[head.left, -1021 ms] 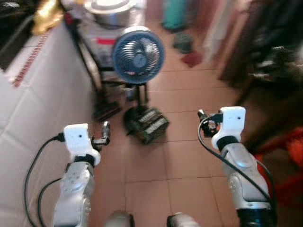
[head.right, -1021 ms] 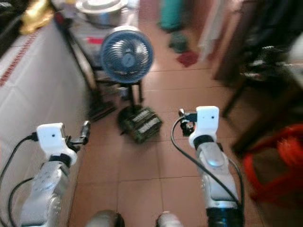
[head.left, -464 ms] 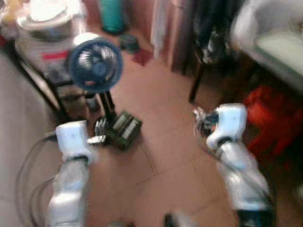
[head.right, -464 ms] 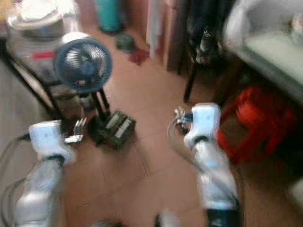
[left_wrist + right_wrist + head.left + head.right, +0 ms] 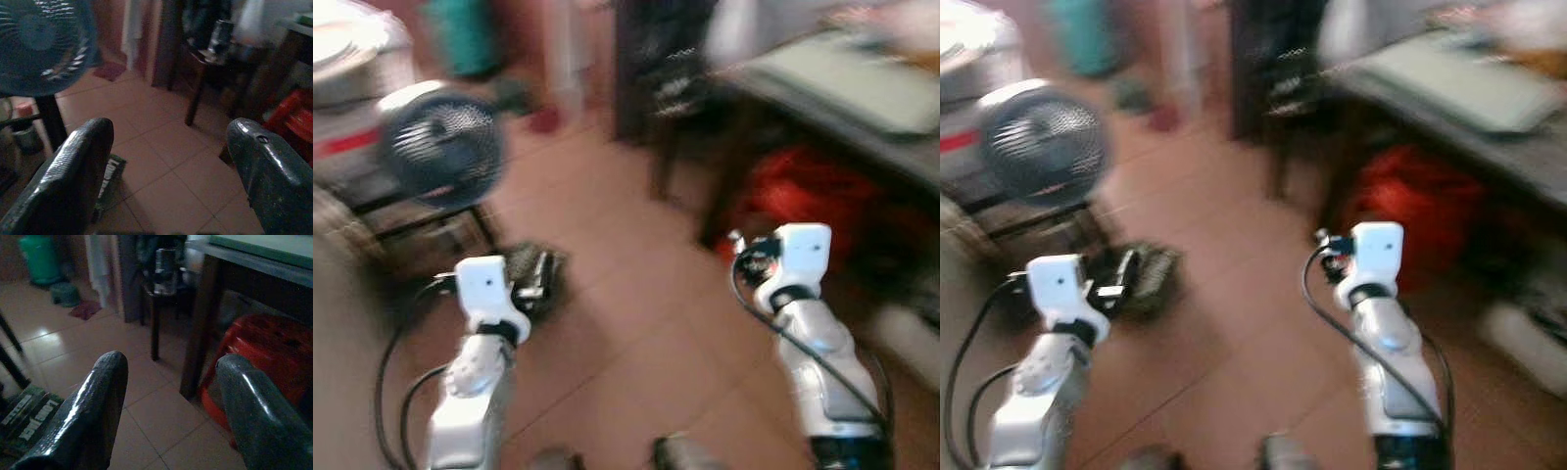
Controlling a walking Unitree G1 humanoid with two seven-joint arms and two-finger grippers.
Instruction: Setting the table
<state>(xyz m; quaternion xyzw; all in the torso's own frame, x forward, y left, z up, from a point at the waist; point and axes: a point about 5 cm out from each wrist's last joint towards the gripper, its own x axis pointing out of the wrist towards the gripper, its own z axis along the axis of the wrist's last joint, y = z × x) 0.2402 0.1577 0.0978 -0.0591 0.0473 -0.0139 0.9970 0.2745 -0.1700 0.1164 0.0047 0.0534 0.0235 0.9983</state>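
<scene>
Blurred view over a brown tiled floor [image 5: 636, 323]. Both arms are raised in front of the robot, well apart, holding nothing. The left hand [image 5: 168, 171] has its fingers [image 5: 73, 181] spread wide, empty, just before a dark blue fan [image 5: 440, 147]. The right hand [image 5: 168, 401] is likewise spread and empty, facing a red stool [image 5: 274, 352]. The stool stands under the bench [image 5: 842, 83] (its top is grey-green), which lies far from the fan, across the floor.

Glossy terracotta floor tiles [image 5: 54, 350]; shiny red plastic stool [image 5: 274, 357]; dark wooden table leg [image 5: 195, 328]; textured black gripper fingers [image 5: 93, 406].
</scene>
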